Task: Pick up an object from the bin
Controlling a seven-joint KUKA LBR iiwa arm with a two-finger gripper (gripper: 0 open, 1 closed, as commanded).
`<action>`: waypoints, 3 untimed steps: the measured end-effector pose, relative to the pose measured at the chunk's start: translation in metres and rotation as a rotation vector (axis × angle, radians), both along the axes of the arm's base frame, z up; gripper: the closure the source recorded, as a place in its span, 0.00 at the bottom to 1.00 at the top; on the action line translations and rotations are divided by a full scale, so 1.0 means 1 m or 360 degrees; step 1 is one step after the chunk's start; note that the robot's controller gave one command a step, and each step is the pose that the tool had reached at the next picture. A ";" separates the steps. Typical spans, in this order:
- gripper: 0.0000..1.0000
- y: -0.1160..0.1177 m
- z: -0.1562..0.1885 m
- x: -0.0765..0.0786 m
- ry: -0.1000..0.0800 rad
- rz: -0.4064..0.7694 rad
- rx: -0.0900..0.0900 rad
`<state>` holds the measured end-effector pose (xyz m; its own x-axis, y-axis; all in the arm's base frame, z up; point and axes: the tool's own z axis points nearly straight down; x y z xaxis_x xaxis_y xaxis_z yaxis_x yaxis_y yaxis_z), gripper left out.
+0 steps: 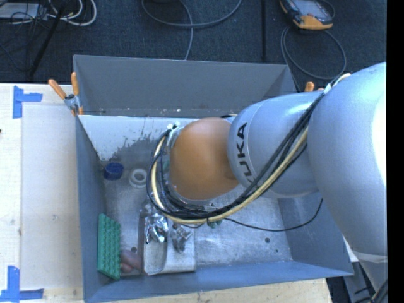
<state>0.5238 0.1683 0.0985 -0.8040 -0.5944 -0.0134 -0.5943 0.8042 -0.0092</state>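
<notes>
Your pincer [163,230] hangs over the grey slab [170,261] beside the green ridged block [108,246]. It is half hidden under the arm, so you cannot tell whether it is clenched or released.

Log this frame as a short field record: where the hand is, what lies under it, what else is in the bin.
hand: low over the near-left part of the bin
below it: pale grey flat block, against the near wall
beside: green studded plate by the left wall; small pinkish thing between plate and block
farther back: blue cap, white ring
held: cannot tell
</notes>
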 end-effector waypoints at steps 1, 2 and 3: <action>1.00 -0.002 0.000 -0.004 0.0036 -0.0004 -0.0014; 1.00 0.016 -0.001 -0.008 0.0014 0.0169 0.0007; 1.00 0.022 -0.015 -0.005 0.0019 -0.0007 0.0004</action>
